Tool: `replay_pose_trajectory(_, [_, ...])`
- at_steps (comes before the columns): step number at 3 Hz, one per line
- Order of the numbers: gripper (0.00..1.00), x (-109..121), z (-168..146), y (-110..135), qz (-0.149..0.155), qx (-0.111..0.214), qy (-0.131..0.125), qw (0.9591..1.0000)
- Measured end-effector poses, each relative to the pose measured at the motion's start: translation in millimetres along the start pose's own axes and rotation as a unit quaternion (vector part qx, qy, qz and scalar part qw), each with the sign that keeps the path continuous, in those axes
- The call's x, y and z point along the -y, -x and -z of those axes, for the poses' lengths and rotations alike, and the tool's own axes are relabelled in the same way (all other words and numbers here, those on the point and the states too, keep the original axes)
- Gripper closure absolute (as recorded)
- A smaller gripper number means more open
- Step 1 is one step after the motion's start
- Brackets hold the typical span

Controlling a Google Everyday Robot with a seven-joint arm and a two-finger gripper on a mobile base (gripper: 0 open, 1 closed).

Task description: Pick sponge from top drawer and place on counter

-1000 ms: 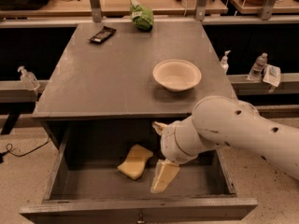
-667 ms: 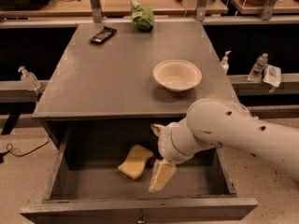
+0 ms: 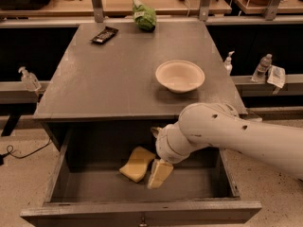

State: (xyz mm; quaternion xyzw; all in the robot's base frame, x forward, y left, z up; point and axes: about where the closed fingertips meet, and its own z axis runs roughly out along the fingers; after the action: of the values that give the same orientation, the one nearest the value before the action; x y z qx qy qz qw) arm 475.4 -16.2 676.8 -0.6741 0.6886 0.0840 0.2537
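Observation:
The pale-yellow sponge [image 3: 137,164] lies flat on the floor of the open top drawer [image 3: 142,211], left of centre. My gripper [image 3: 158,174] hangs inside the drawer from the white arm, its flat yellowish fingers [image 3: 161,170] pointing down just to the right of the sponge, close to or touching its right end. The sponge is not lifted. The dark-grey counter [image 3: 113,74] spreads above the drawer.
A cream bowl [image 3: 180,75] stands on the counter's right side. A green bag [image 3: 144,15] and a dark snack bar [image 3: 104,34] lie at the back. Bottles [image 3: 264,68] stand on side ledges, with wooden benches behind. My arm covers the drawer's right half.
My arm and gripper have shifted left inside the drawer, closer to the sponge. The sponge has not moved.

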Motion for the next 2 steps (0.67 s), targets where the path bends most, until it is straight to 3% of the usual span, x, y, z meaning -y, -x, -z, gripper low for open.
replay_pose_trajectory(2, [0.04,5,-55,-13,0.008,-0.003,0.006,0.9999])
